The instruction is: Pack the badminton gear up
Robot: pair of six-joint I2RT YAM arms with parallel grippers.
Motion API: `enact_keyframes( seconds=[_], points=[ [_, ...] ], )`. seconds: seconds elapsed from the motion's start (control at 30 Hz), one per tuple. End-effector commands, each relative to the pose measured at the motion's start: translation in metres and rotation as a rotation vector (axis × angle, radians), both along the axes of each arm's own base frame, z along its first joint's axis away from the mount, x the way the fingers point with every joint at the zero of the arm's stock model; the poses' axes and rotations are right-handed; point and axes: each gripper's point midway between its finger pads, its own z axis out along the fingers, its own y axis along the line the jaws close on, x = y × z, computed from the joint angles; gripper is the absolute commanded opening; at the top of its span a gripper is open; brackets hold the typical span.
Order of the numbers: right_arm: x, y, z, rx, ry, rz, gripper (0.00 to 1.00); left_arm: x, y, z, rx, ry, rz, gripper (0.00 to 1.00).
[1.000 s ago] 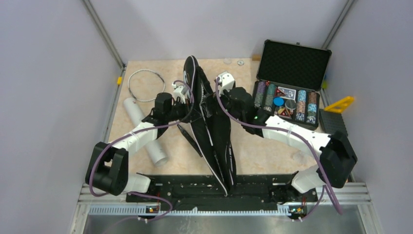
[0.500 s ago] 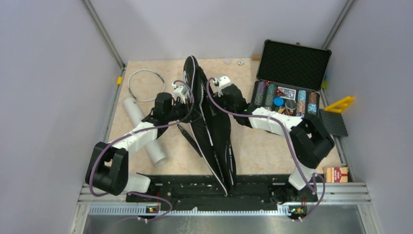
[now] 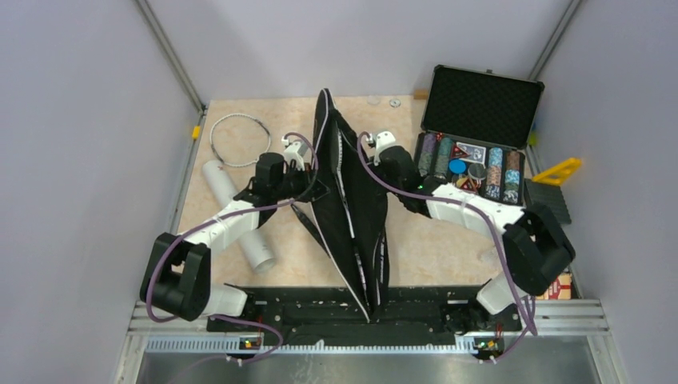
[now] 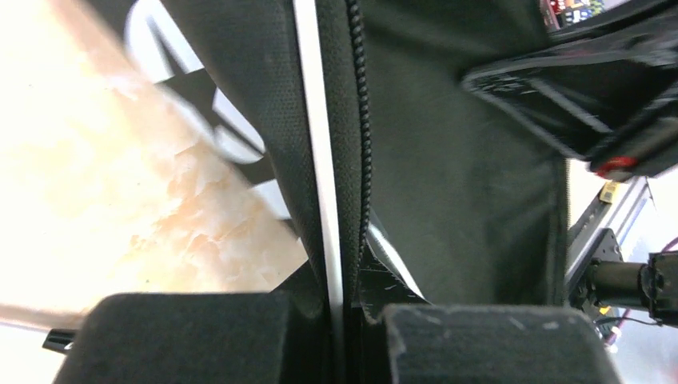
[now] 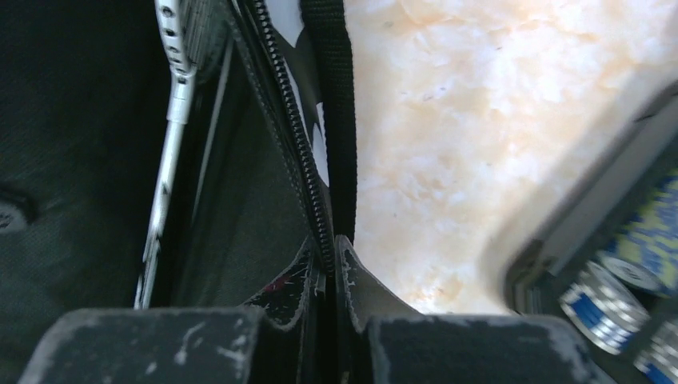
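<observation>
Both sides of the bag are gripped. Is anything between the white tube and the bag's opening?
Yes. The left arm crosses over the white tube, and the left gripper, shut on the edge of the bag, stands on the tube's side. A racket's black handle lies on the table between them.

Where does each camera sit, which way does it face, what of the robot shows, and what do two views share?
Top external: fixed above, behind the bases, looking down on the table; left arm and right arm show, either side of the black bag.
Left wrist: on the left arm, looking along the left gripper, shut on the bag's piped edge; its fingers show.
Right wrist: on the right arm, looking along the right gripper, shut on the bag beside its zip; its fingers show.
Shared: both wrist views show that zip.
</observation>
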Motion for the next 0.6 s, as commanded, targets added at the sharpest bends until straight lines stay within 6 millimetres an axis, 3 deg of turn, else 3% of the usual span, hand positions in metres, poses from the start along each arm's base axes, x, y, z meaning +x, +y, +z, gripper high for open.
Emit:
enact_keyframes(
  seconds=[0.0, 0.13, 0.23, 0.27, 0.37, 0.47, 0.5, 0.53, 0.57],
  points=[
    [0.013, -0.035, 0.069, 0.018, -0.147, -0.098, 0.00, 0.022, 0.009, 0.020, 0.027, -0.089, 0.082, 0.00],
    [0.009, -0.046, 0.104, -0.007, -0.210, -0.094, 0.00, 0.038, 0.018, 0.010, 0.060, -0.056, 0.175, 0.00],
    [0.002, -0.033, 0.118, 0.032, -0.210, -0.011, 0.00, 0.041, 0.002, 0.012, 0.003, -0.027, 0.120, 0.00],
    [0.000, -0.028, 0.119, 0.040, -0.203, 0.011, 0.00, 0.042, -0.005, 0.016, -0.023, -0.034, 0.100, 0.05],
    [0.001, -0.021, 0.115, 0.009, -0.196, 0.005, 0.00, 0.044, -0.020, 0.016, -0.033, -0.036, 0.079, 0.27],
    [0.004, -0.017, 0.114, -0.023, -0.194, -0.020, 0.00, 0.048, -0.021, 0.016, -0.003, -0.036, 0.099, 0.50],
    [0.006, -0.016, 0.113, -0.027, -0.192, -0.032, 0.00, 0.047, -0.019, 0.016, 0.005, -0.036, 0.109, 0.78],
    [0.008, -0.016, 0.115, -0.026, -0.194, -0.046, 0.00, 0.047, -0.016, 0.016, 0.015, -0.036, 0.123, 0.91],
    [0.010, -0.017, 0.113, -0.030, -0.190, -0.061, 0.00, 0.046, -0.013, 0.017, 0.022, -0.040, 0.136, 0.92]
  ],
)
